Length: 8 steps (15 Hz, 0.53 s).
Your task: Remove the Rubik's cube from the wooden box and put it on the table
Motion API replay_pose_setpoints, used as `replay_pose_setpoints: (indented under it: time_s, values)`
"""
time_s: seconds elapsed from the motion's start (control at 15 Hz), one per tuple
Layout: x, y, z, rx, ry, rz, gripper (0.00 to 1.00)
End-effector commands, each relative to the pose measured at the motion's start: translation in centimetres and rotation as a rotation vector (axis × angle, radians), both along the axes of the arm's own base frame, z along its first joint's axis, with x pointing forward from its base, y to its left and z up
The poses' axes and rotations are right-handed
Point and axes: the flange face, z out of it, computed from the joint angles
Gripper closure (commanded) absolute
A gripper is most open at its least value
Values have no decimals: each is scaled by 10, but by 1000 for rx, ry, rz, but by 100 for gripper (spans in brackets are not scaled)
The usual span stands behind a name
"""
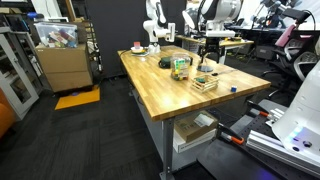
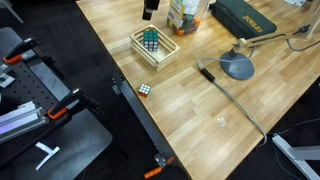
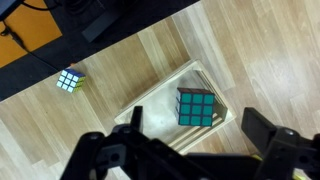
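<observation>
The Rubik's cube (image 3: 196, 107) lies inside the wooden box (image 3: 222, 95), green face up in the wrist view. In both exterior views the box (image 2: 166, 58) (image 1: 205, 85) sits on the butcher-block table (image 2: 200, 115) (image 1: 160, 92), with the cube (image 2: 150, 40) in it. My gripper (image 3: 200, 130) is open and empty, hanging above the box with a finger to each side of the cube and not touching it. It shows at the top edge of an exterior view (image 2: 150, 8) and above the box in an exterior view (image 1: 210, 47).
A second, smaller multicoloured cube (image 2: 145, 89) (image 3: 69, 80) lies on the table near its edge. A green-and-yellow object (image 2: 183, 15) and a dark case (image 2: 243, 18) stand behind the box. A grey disc with a cable (image 2: 238, 67) lies beside it. A small blue item (image 1: 233, 88) is nearby.
</observation>
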Motion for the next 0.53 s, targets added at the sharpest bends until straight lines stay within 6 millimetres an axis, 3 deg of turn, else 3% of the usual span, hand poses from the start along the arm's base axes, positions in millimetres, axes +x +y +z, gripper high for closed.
replay_pose_setpoints:
  time_s: [0.0,0.27,0.47]
  values:
    - [0,0,1,0,0,0,0]
    - [7,0,-4,27,3,-34,0]
    - [18,1,-22,58,3,-132,0]
